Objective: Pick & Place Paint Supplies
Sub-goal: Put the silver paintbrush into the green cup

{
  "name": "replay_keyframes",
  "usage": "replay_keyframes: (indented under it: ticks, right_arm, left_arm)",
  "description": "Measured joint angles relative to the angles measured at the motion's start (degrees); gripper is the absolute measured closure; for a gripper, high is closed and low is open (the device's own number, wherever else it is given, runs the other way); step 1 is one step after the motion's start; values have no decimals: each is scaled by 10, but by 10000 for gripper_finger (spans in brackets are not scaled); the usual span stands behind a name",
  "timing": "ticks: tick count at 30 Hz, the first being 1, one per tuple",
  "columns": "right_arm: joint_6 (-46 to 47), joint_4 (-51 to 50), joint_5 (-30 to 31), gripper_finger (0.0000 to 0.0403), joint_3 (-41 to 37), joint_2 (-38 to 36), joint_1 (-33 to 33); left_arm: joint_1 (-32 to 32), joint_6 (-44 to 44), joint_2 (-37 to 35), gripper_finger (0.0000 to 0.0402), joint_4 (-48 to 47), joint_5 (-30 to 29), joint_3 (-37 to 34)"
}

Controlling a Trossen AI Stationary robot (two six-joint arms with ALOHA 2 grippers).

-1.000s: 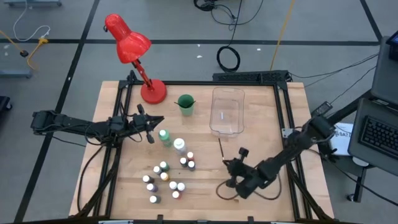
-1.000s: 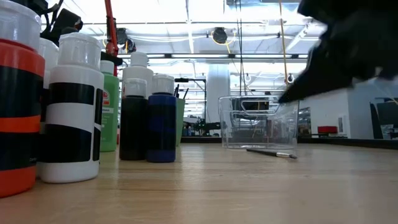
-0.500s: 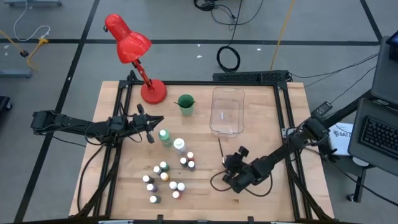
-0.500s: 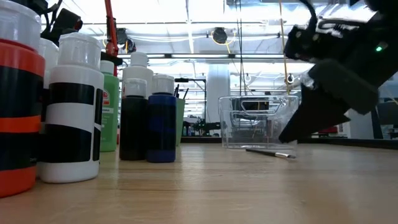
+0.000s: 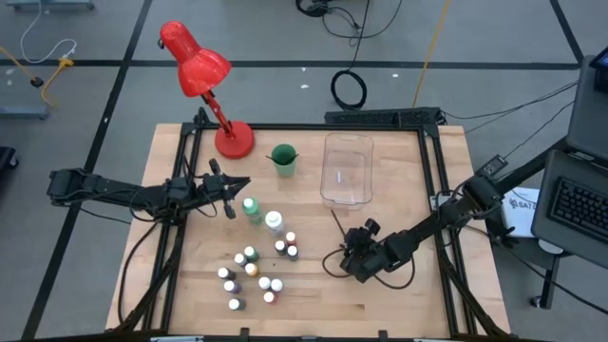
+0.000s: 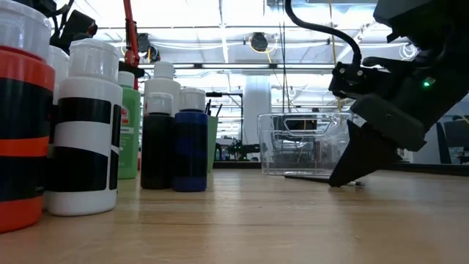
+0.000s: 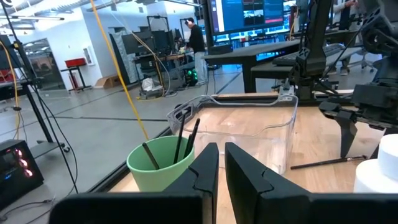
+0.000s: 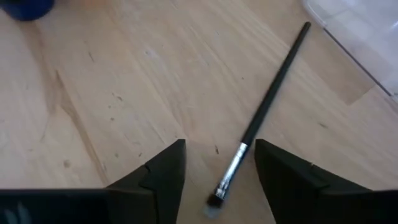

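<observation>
Right gripper (image 8: 217, 163) low over the wood, jaws parted wide, holding nothing. Thin dark-handled brush (image 8: 268, 106) flat on the table (image 8: 112, 81), bristle end lying between the two fingertips, handle running away toward the clear plastic bin (image 8: 357, 37). Bare wood on the jaws' other side. Left gripper (image 7: 221, 169) pinched nearly shut, empty, facing the green cup (image 7: 158, 165). Small paint bottles (image 5: 252, 271) clustered well apart from the right jaws.

Overhead looks straight down; low camera level across table (image 6: 242, 227); wrist cameras close; all share tabletop.
</observation>
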Motion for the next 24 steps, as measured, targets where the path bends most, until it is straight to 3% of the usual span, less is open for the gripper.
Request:
replay_keyframes:
  ticks: [5,15,24]
  right_arm:
    - [1,3,-29,260,-20,0,-2]
    - [-26,-6,-49,389,-22,1,1]
    - [-98,27,-33,397,-20,-24,18]
  left_arm:
    - [0,-2,0,369,0,0,0]
    - [0,-3,0,369,0,0,0]
    - [0,-4,0,369,0,0,0]
